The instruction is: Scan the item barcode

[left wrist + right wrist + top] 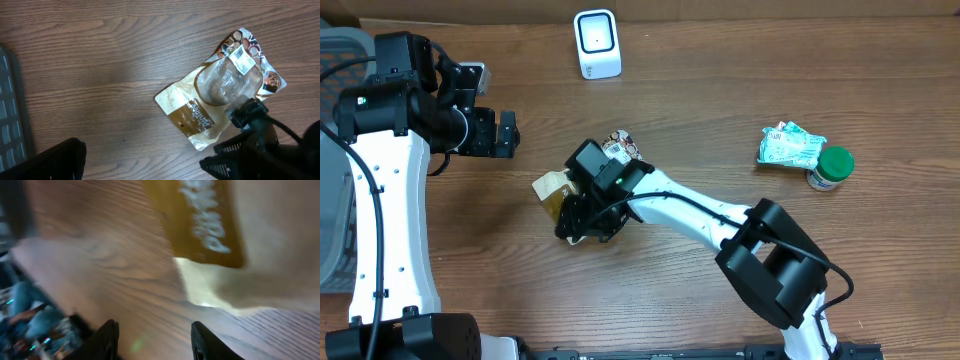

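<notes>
Here, snack pouch (186, 102), white barcode label (243, 60), lettering illegible

Pouch (550, 190) half hidden by right arm (690, 212), lettering (207, 220) blurred

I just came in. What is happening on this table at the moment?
The right arm reaches down to the snack bag lying in the middle of the table. Its jaws are apart beside the bag's edge, with nothing between them. The left arm waits at the side, jaws open and empty. The bag's white label faces up, and the bag is not yet at the white scanner.
</notes>
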